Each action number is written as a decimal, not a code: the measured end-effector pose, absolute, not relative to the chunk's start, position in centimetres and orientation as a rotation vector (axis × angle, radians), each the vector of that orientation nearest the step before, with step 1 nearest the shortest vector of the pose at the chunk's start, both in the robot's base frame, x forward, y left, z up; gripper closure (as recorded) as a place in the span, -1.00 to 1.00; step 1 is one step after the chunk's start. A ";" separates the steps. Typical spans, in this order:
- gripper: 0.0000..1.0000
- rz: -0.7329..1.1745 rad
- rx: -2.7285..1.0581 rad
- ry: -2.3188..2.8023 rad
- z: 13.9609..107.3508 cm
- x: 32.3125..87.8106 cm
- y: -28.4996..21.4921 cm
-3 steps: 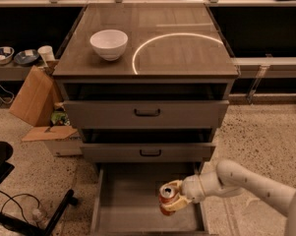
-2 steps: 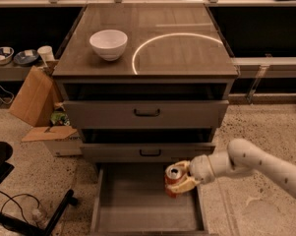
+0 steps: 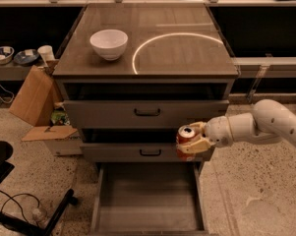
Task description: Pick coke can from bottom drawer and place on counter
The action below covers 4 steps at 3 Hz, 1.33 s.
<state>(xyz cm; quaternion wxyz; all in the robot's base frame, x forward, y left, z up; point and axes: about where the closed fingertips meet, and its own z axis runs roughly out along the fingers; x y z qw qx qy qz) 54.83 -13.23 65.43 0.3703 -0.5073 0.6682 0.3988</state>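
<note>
My gripper (image 3: 192, 139) is shut on the red coke can (image 3: 186, 140) and holds it upright in the air, in front of the right end of the middle drawer's front. The white arm comes in from the right. The bottom drawer (image 3: 147, 200) stands pulled out below, its grey floor bare. The counter (image 3: 182, 38) is above, glossy wood-grain with a bright curved light reflection.
A white bowl (image 3: 108, 44) sits on the left part of the counter. The top drawer front (image 3: 146, 113) and middle drawer front (image 3: 137, 152) are closed. A cardboard box (image 3: 34, 98) stands left of the cabinet. A black chair base (image 3: 19, 205) is at lower left.
The gripper has lifted the coke can out of the bottom drawer, up to the level of the middle drawer's front. The drawer is now empty.
</note>
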 end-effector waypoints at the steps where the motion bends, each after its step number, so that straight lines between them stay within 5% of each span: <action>1: 1.00 1.023 -1.301 1.714 65.4 54.8 -13.2; 4: 1.00 0.903 -1.221 1.754 83.0 59.8 -16.4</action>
